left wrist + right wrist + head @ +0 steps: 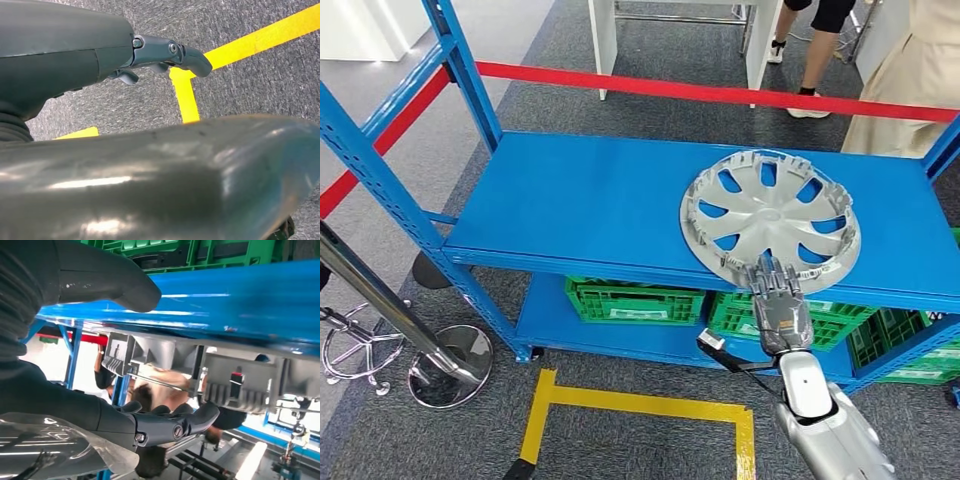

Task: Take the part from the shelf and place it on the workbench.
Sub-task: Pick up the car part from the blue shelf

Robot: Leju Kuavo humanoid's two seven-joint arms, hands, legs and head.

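The silver wheel cover lies flat on the blue shelf. The right hand reaches its near rim with fingers apart, gripping nothing. Green crates stand below; their contents I cannot tell. The left hand hangs over the floor, fingers loosely extended, holding nothing.

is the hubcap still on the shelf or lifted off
On the shelf: the hubcap lies flat on the blue shelf, right hand at its near rim.

Shelf top bare left of hubcap, open from front; red barrier tape crosses behind, blue uprights flank left, green crates fill lower level.
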